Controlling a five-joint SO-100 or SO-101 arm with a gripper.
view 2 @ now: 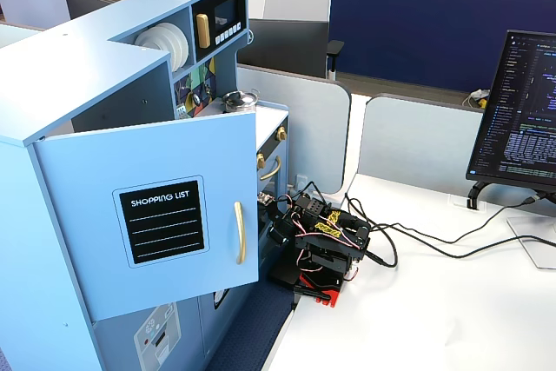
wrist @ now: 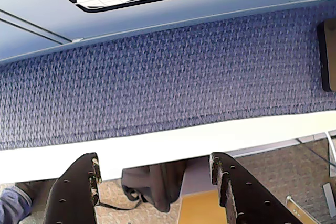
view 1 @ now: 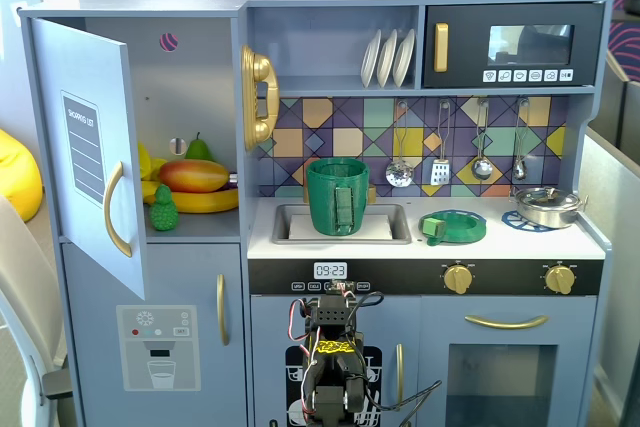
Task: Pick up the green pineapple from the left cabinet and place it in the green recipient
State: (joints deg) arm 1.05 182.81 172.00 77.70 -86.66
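Fig.: start state. Nearest the lens in wrist view, gripper (wrist: 157,182) had two dark perforated fingers (wrist: 73,192) standing apart w/ nothing between; beyond them, woven blue carpet (wrist: 168,77) and the kitchen's lower front. Arm (view 1: 330,367) sat folded low at 6 o'clock in a fixed view, well below the counter.

Green pineapple (view 1: 163,209): small, bumpy oval, spiky tuft, glossy plastic; stood upright at the front of the shelf in the left cabinet (view 1: 190,87), door (view 1: 90,147) swung open. Just beside it at 2 o'clock, a smooth red-yellow mango (view 1: 193,175) lay over a curved banana (view 1: 205,201); pear (view 1: 198,148) behind at 1 o'clock.

Green recipient (view 1: 338,195): tall dark cylinder, thick rim, ribbed handle facing out, standing in the sink (view 1: 385,212), at 3 o'clock from the pineapple, well apart. Flat green dish (view 1: 455,226) further along at 3 o'clock.

Progress, judged: nothing done beyond door open; reach, grasp, carry, drop all left.
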